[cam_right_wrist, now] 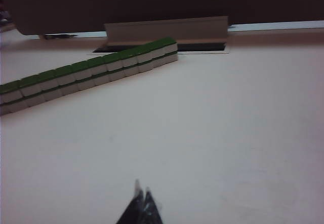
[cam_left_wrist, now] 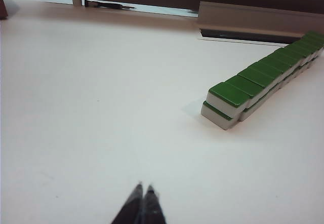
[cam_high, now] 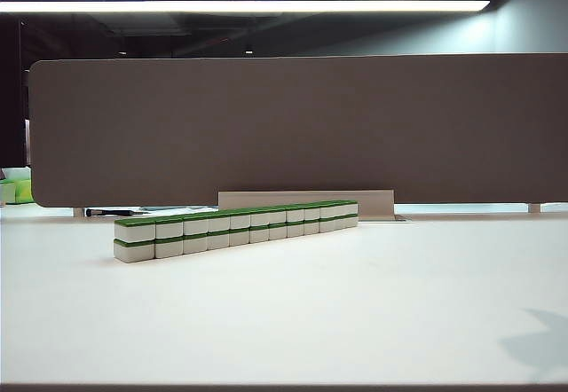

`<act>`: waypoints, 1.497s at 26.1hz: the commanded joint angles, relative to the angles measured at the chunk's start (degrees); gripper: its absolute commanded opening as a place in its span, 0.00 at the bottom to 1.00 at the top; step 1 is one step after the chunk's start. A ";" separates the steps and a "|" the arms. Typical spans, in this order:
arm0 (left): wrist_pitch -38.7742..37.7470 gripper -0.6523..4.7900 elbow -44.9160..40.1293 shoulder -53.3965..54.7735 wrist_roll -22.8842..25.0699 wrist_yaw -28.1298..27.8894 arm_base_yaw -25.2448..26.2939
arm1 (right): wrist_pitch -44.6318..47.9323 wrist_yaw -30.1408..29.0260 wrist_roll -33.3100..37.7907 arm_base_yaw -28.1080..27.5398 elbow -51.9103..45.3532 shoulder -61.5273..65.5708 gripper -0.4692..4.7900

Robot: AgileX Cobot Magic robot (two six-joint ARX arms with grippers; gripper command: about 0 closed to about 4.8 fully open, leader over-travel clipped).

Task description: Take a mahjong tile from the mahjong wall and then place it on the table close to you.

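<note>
Exterior view shows the wall (cam_high: 235, 229) untouched, centre-left on the table (cam_high: 355, 312); both grippers, left (cam_left_wrist: 143, 188) and right (cam_right_wrist: 142, 191), are out of that view, well apart from the wall, jaws together; judgement: open first, then pinch an end top tile squarely.

partition board (cam_high: 293, 126): brown-grey, upright | ceiling light strip (cam_high: 240, 6): lit | ceiling: dark

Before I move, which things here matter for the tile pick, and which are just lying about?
For the job:
- two-high row of white, green-topped mahjong tiles
- plain white table
- left tool, shut
- right tool, shut

Lying about:
- brown-grey partition board
- black pen
</note>
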 commanded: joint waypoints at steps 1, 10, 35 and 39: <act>-0.11 0.11 0.07 0.02 -0.15 1.46 -0.04 | 0.96 -5.95 5.05 0.02 -0.02 -0.39 0.09; -0.11 0.11 0.13 0.02 -0.17 5.84 -0.04 | 0.96 -16.26 6.29 0.07 0.02 -0.39 0.09; 0.70 0.11 6.69 0.02 -5.95 11.98 -0.07 | 0.90 -15.52 7.74 0.07 6.56 -0.17 0.09; 0.68 0.11 6.80 0.02 -6.32 12.96 -0.07 | 0.79 -15.52 8.87 0.07 7.43 -0.17 0.09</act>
